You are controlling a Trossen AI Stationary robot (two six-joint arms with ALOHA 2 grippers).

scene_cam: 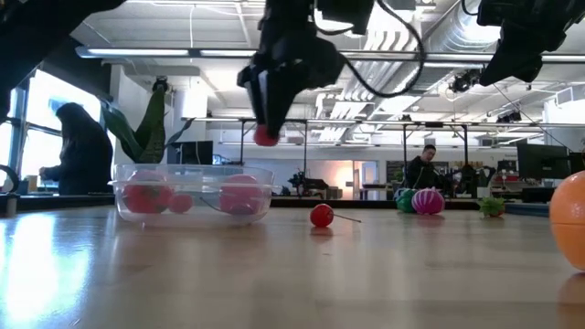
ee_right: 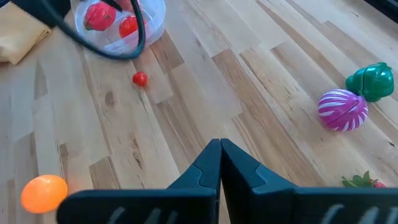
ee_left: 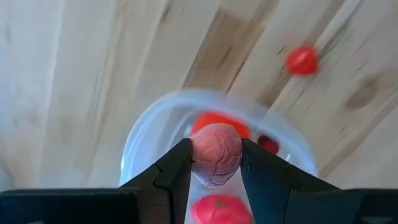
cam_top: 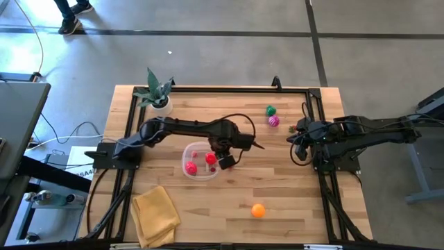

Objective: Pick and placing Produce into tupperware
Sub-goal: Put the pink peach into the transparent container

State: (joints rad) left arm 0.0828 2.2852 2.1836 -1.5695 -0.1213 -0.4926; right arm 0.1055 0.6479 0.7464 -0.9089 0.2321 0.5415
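Directly under the left gripper (ee_left: 214,163), clamped on a dull pink-red fruit (ee_left: 216,154), sits the one tupperware (cam_top: 199,161), holding about three red and pink pieces, so the drop is straight down. Five produce pieces lie loose on the table (cam_top: 291,208). At the table's right edge, well apart, the right gripper (ee_right: 220,155) waits pressed together.
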